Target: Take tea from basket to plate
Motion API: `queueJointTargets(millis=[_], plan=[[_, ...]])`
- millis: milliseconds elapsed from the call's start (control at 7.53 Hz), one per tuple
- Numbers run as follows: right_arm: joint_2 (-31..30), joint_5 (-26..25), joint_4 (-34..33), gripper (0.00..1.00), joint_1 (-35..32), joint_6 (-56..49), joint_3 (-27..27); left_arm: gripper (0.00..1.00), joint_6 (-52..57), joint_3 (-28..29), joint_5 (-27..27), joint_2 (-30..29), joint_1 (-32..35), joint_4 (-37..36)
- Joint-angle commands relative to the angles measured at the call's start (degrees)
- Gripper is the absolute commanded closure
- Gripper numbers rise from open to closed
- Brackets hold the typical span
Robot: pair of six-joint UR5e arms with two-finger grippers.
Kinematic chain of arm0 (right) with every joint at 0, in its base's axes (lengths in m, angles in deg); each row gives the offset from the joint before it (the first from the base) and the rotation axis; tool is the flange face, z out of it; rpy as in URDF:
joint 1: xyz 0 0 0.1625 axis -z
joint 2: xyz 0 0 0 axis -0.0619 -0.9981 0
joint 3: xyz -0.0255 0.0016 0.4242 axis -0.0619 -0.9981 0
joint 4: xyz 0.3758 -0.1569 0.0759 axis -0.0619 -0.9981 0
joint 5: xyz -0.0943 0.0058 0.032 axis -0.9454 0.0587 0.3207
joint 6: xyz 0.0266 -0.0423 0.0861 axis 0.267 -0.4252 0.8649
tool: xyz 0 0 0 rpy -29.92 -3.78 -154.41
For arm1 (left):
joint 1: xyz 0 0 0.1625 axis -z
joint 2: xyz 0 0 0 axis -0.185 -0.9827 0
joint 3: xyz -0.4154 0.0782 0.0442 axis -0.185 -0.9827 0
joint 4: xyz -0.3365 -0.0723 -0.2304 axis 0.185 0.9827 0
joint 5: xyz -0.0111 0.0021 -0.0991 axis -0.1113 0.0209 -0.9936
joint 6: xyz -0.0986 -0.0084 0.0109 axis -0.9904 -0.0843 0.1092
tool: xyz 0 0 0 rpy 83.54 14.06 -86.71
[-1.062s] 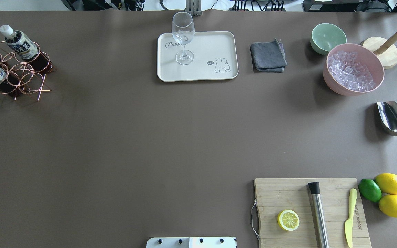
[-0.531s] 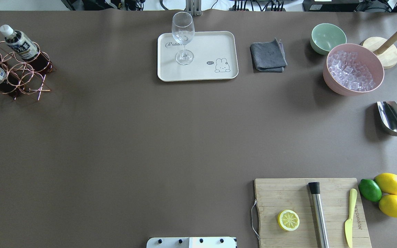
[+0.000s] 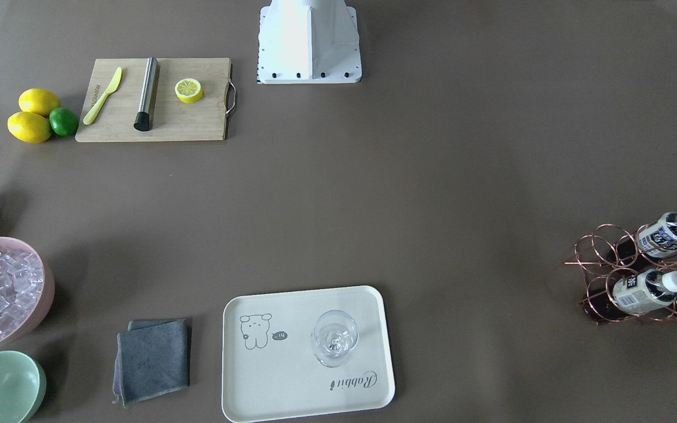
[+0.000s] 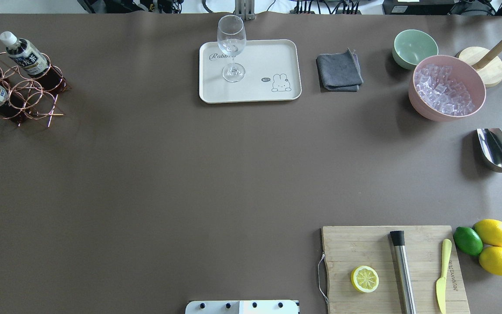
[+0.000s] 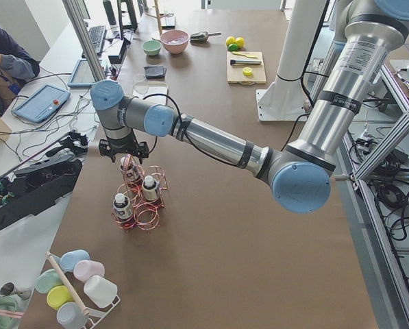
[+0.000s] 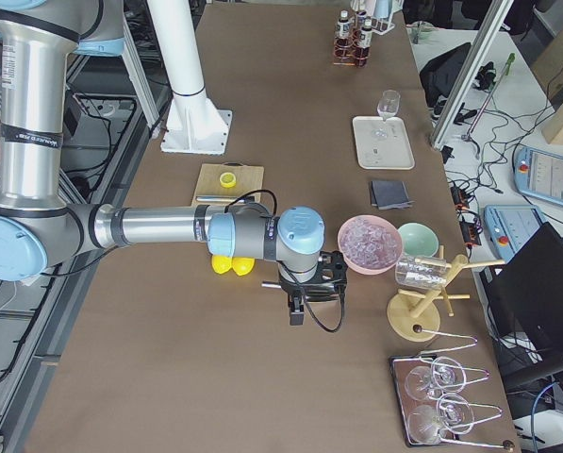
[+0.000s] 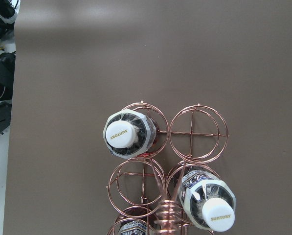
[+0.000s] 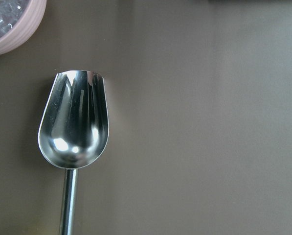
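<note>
Over the brown counter, the left hand, open, hangs above the upright white-capped brown tea bottles in the copper wire basket.

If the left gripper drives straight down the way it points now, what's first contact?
Most likely some part of the wire basket or the tea bottles standing in it: the left gripper hangs pointing down above them. Which part exactly, depth leaves unclear.

Dark brown tea bottles carry white caps and cream labels with dark print, in a copper-coloured wire basket. The cream plate shows a cartoon rabbit and grey script.
</note>
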Motion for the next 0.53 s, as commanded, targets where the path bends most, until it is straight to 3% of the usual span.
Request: queueJointTargets(millis=[0,265,398], plan=[[0.0,0.0,0.0,0.0,0.0,0.1,0.0,0.03,0.4,0.2,-0.3,0.9,0.2,0.0],[0.0,0.0,0.0,0.0,0.0,0.0,0.0,0.08,0.4,0.2,-0.3,0.9,0.3,0.0],[0.1,0.1,0.1,0.0,0.0,0.0,0.0,0.19,0.4,0.2,-0.3,0.9,0.3,0.0]])
